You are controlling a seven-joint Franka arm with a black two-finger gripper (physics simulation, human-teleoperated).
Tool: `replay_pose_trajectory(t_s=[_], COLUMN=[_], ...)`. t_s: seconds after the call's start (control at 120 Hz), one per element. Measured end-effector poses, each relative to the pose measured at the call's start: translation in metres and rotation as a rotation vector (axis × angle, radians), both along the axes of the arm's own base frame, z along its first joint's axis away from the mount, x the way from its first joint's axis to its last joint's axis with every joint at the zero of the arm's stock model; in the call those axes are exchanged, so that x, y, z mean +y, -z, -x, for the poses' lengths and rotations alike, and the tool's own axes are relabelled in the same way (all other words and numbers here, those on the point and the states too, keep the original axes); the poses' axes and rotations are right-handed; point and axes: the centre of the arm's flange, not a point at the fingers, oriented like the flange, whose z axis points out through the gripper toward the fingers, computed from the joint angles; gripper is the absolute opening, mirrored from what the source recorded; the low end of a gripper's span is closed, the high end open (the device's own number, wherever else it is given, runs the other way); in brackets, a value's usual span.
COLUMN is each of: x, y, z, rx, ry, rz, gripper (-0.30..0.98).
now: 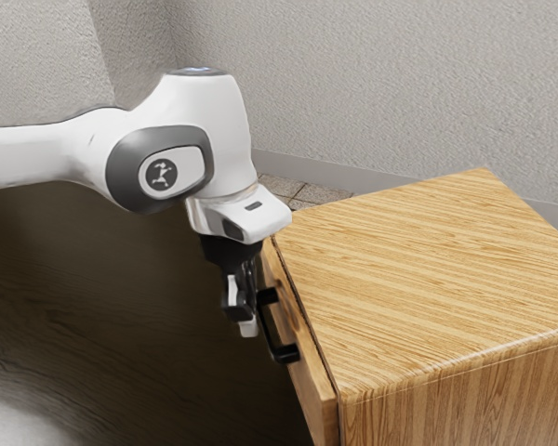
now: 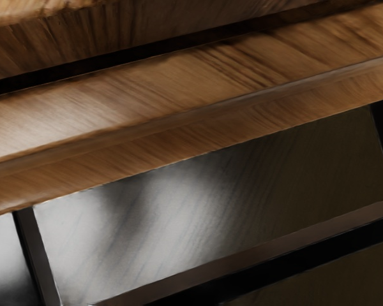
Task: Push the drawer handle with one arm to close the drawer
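Note:
My gripper [image 1: 243,319] points down in front of the drawer, close beside the black handle [image 1: 270,332]; whether it is open or shut cannot be made out, nor whether it touches the handle. The wooden drawer front [image 1: 309,383] stands almost flush with the cabinet, a narrow dark gap between them. From the wrist, the drawer front's top edge [image 2: 179,105] crosses the view beside that gap, and the handle's dark bar [image 2: 262,254] runs roughly parallel to it.
The wooden cabinet [image 1: 428,269] fills the exterior view's right side, its top level with my hand. Dark floor [image 1: 102,316] lies below the arm, and a grey wall [image 1: 372,84] rises behind.

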Motion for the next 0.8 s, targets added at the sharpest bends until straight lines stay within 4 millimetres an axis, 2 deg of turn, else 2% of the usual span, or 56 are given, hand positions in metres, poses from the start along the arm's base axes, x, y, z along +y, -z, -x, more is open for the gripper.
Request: replay_pose_trajectory(t_s=[0.317,0.45,0.517,0.583,0.658,0.7,0.8], x=[-0.007,0.007,0.029,0.073,0.118,0.135,0.17], y=[0.005,0.014,0.004,-0.009,-0.047,-0.069,-0.093], z=[-0.01,-0.006,-0.005,-0.02,-0.044,-0.056,-0.084], rx=[0.001,0.02,0.01,0.004,-0.044,-0.075,-0.09], ry=[-0.008,-0.034,-0.075,-0.158,-0.233,-0.255,-0.302], rz=[0.013,-0.001,-0.008,-0.036,-0.07,-0.089,-0.122], gripper=[-0.11,-0.1,-0.1,-0.1,-0.1,-0.08,0.07])
